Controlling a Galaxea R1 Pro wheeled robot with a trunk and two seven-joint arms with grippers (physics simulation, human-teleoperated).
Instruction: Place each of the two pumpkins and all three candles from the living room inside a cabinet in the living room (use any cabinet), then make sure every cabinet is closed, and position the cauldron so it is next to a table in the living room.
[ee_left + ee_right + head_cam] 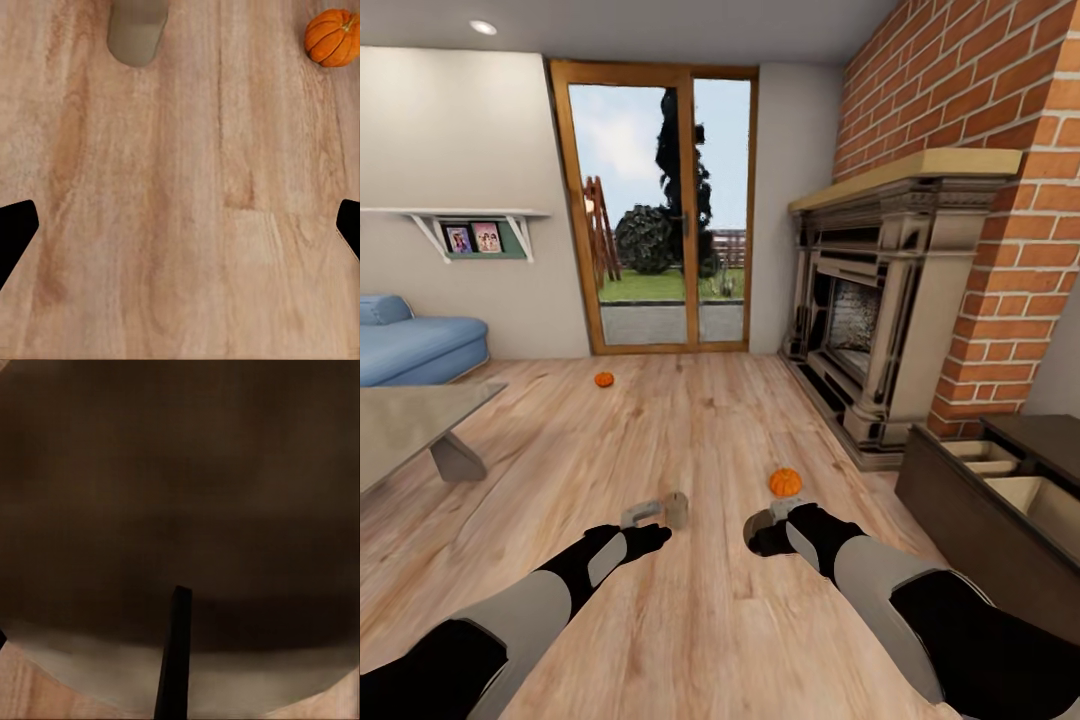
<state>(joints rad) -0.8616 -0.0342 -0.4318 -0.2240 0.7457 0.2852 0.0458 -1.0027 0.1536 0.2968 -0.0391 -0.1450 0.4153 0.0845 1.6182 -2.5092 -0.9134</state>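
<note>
Home living room: brick fireplace [880, 300], blue sofa [410, 345].

No readable text, labels, brands or numbers, framed pictures [472, 238] on the wall shelf too small to read

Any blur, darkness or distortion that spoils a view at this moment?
Head view: sharp and evenly lit, wide-angle bending at the edges, both pumpkins clear. Left wrist view: crisp floor grain, one pumpkin at the edge. Right wrist view: a dark blurred mass too close to identify, one finger silhouetted against it.
</note>
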